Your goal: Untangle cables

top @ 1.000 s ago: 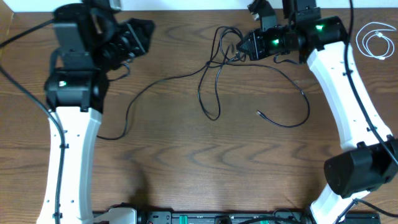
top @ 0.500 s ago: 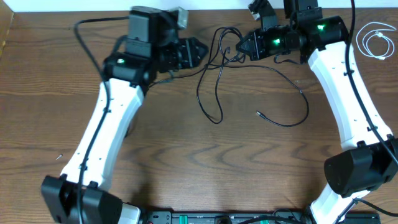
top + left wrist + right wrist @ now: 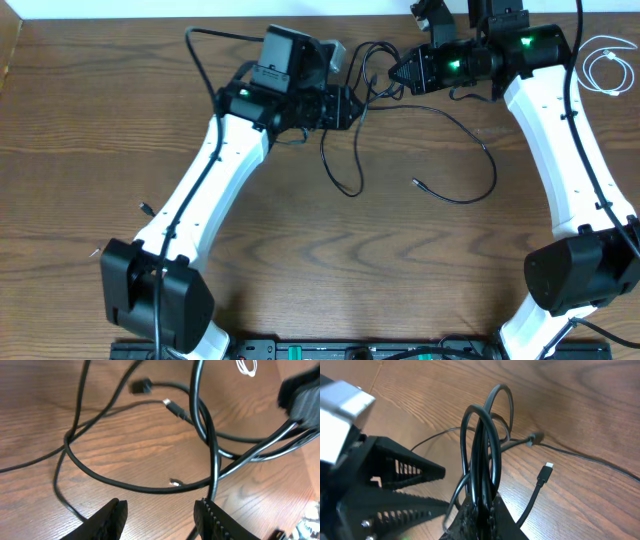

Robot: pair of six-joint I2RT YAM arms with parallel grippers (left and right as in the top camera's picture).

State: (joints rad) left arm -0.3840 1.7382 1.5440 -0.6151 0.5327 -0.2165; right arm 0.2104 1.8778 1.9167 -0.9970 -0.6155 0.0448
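Overhead: black cables (image 3: 323, 150) knotted upper centre, white cable (image 3: 597, 62) apart at upper right; your right gripper (image 3: 398, 72) and left gripper (image 3: 352, 106) meet at the knot. Left wrist: jaws parted, empty, over a loop. Right wrist: clenched on bunched black strands, so separation looks under way; next, close your left on one loop.

Table (image 3: 300, 260): dark brown wood grain, smooth, low sheen. Black cables (image 3: 481, 460): smooth plastic/rubber-looking sheath, semi-gloss, catch light on bends. Plug tip (image 3: 548, 466): bright metal. White cable (image 3: 607, 62), far right: smooth, looks plastic-coated. L gripper (image 3: 160, 517) fingers (image 3: 112, 520): black plastic, matt, inner faces ridged. R gripper (image 3: 480, 507): black, matt, rough grainy surface. Arm shells (image 3: 210, 190): white plastic, smooth, slight gloss. Wrist housing (image 3: 290, 62): black, matt.
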